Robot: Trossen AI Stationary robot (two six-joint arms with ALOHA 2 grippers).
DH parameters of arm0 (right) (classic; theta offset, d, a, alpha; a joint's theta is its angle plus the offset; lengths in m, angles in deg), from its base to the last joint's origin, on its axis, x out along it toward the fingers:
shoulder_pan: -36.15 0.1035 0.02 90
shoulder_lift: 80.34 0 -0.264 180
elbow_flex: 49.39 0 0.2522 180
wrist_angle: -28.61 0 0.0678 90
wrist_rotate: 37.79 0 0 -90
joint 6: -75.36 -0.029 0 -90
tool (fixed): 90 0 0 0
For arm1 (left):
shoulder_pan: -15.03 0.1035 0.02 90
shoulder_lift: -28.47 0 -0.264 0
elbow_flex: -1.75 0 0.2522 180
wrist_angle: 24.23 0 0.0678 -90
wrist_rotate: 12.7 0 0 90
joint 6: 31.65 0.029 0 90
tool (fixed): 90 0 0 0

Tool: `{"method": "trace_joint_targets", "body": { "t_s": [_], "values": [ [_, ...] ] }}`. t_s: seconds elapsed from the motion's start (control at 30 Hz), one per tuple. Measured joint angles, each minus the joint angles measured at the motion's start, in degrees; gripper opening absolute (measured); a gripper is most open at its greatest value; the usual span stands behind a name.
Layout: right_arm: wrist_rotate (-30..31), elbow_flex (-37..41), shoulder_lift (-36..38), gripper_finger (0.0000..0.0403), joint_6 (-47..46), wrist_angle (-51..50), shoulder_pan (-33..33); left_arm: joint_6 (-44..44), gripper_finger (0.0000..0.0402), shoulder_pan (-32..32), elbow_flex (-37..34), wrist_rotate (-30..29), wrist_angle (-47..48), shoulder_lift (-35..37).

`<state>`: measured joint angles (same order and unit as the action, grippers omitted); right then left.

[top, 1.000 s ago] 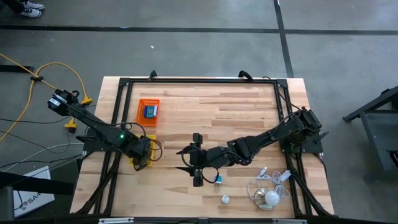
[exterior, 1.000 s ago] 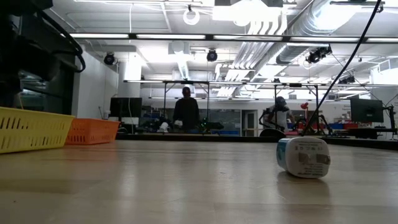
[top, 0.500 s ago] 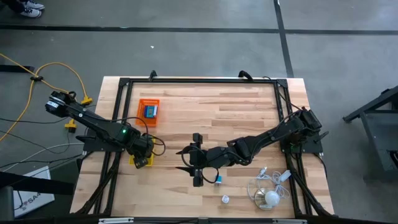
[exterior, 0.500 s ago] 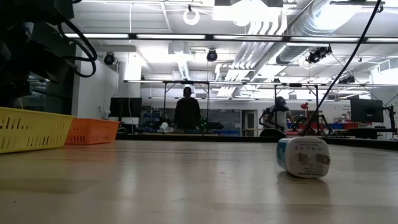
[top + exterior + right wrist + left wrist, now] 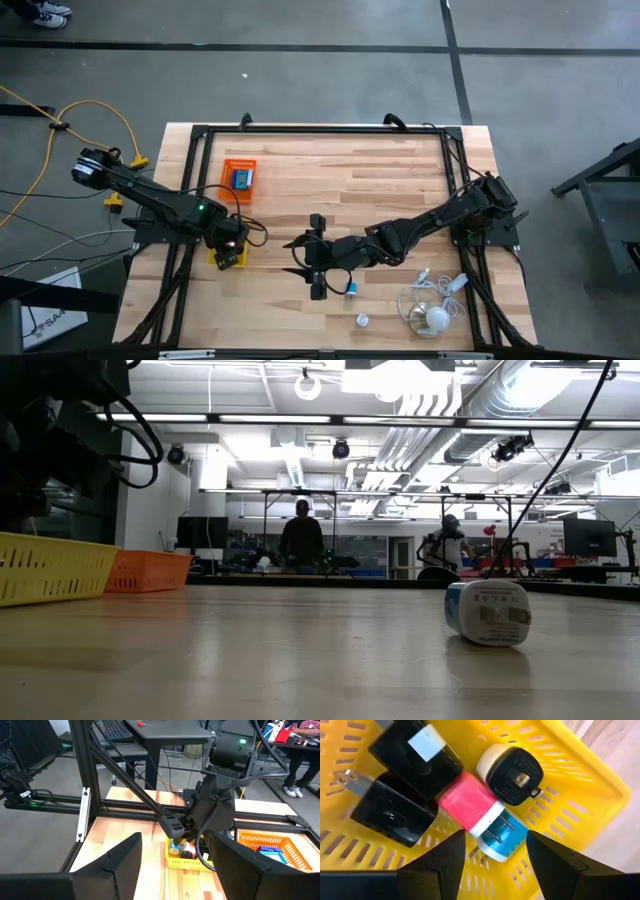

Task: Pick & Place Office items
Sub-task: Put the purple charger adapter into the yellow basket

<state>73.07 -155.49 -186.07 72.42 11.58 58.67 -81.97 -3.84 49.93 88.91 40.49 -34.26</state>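
Observation:
A yellow tray at the table's left holds several plug adapters: two black ones, a white and black round one, a pink and white one and a blue and white one. My left gripper hangs open and empty just above them; it also shows in the high view. My right gripper is open and empty at the table's middle. A small blue and white piece lies on the table by its near finger. A white adapter lies nearer the front edge; the blue and white piece shows on its side in the low view.
An orange tray with a blue item stands behind the yellow one. A white cable bundle with a round white piece lies at the front right. People stand in the room beyond the table.
My left arm has turned a little over the yellow tray. My right arm has kept still.

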Motion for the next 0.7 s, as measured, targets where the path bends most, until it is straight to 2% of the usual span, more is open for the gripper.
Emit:
{"method": "trace_joint_targets", "body": {
  "t_s": [0.2,0.47,0.7],
  "values": [
    [0.0,0.0,0.0,0.0217,0.0,0.0,0.0,2.0,0.0203,0.0,0.9,-2.4,0.2,0.0],
    [0.0,0.0,0.0,0.0217,0.0,0.0,0.0,6.2,0.0203,0.0,6.6,-3.5,1.1,0.0],
    [0.0,0.0,0.0,0.0217,0.0,-1.2,0.0,9.0,0.0203,0.0,9.8,-6.8,2.8,0.0]
  ]
}}
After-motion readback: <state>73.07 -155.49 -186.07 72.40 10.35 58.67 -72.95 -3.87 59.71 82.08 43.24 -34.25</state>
